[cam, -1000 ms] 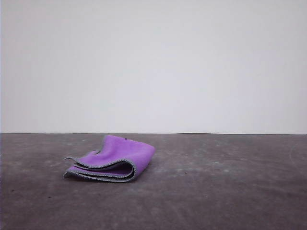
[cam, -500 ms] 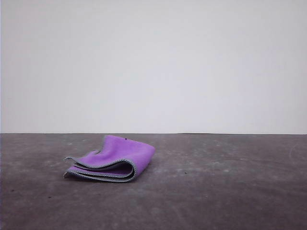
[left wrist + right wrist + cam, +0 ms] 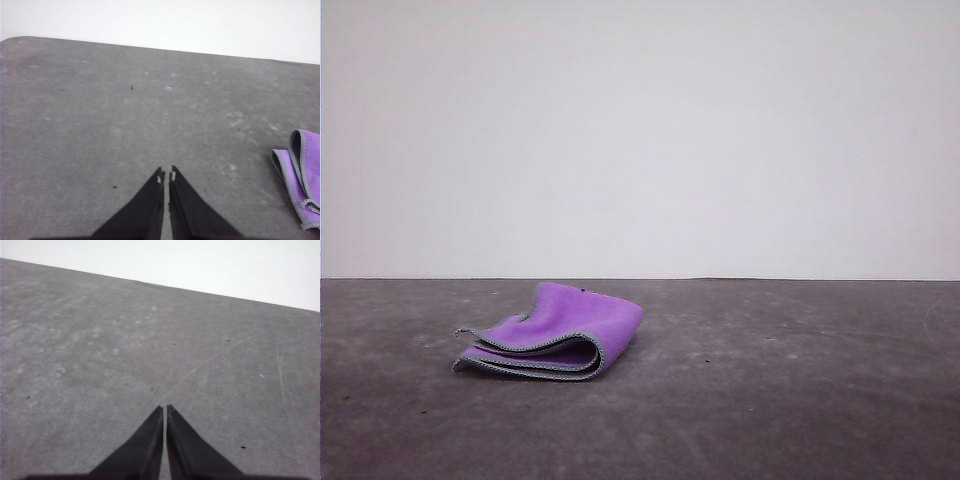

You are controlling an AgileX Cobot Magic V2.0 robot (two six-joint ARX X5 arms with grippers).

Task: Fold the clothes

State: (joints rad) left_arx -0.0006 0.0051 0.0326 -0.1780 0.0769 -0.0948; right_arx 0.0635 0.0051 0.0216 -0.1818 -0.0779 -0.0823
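One folded purple cloth [image 3: 555, 333] lies on one grey table [image 3: 790, 400]; two black grippers, left gripper [image 3: 166, 176] and right gripper [image 3: 164, 410], hang above that table.

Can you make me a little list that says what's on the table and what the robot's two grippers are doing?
cloth: purple cloth with a grey stitched hem, folded into layers
cloth place: lying on the grey table, left of the middle in the front view
left gripper: shut, holding nothing, above bare table, apart from the cloth
right gripper: shut, holding nothing, above bare table
touching the cloth: nothing
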